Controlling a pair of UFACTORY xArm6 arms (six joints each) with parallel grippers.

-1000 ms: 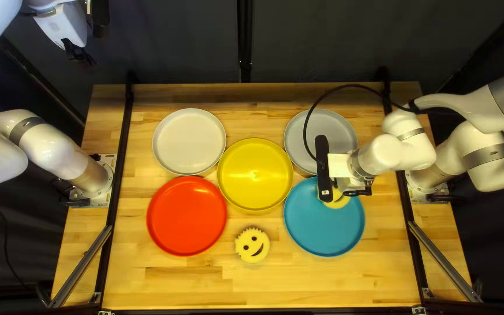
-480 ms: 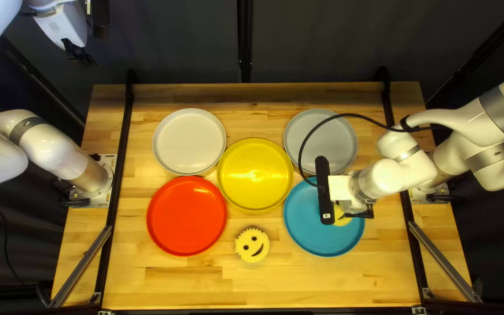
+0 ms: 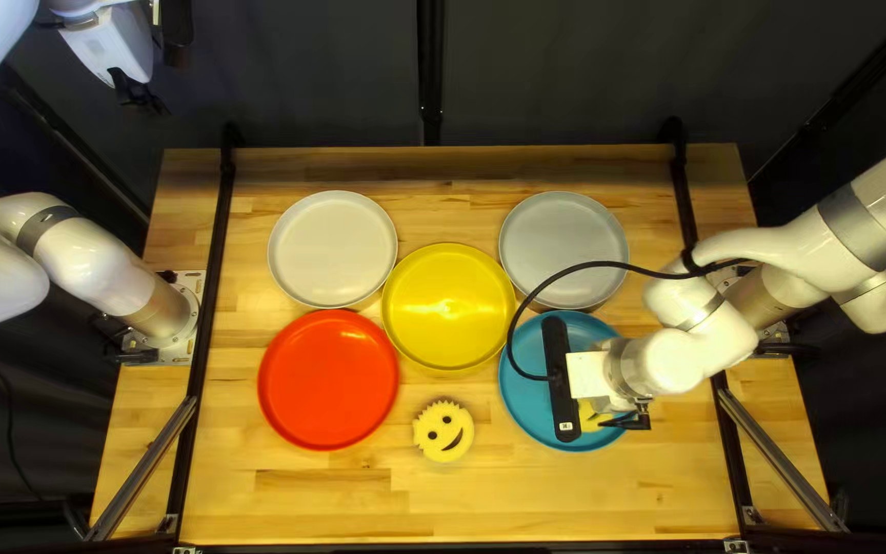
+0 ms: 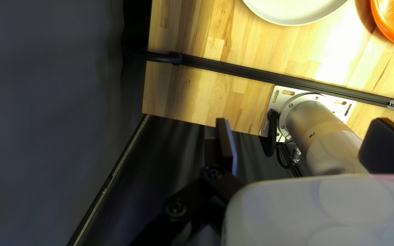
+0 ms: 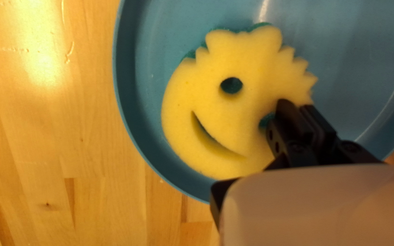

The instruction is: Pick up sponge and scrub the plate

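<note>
At the right of the top left view, the right arm (image 3: 771, 244) is glossy white with grey bands (image 3: 863, 236), a looping black cable (image 3: 607, 264) and a white-marked black bar (image 3: 560, 380); at the left, the white left arm (image 3: 89, 267) has a slotted silver base plate (image 4: 277, 104)

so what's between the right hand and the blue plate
A yellow sponge with a smiling face cut into it: the right wrist view shows it lying in the blue plate, with the right hand reaching over its edge.
</note>
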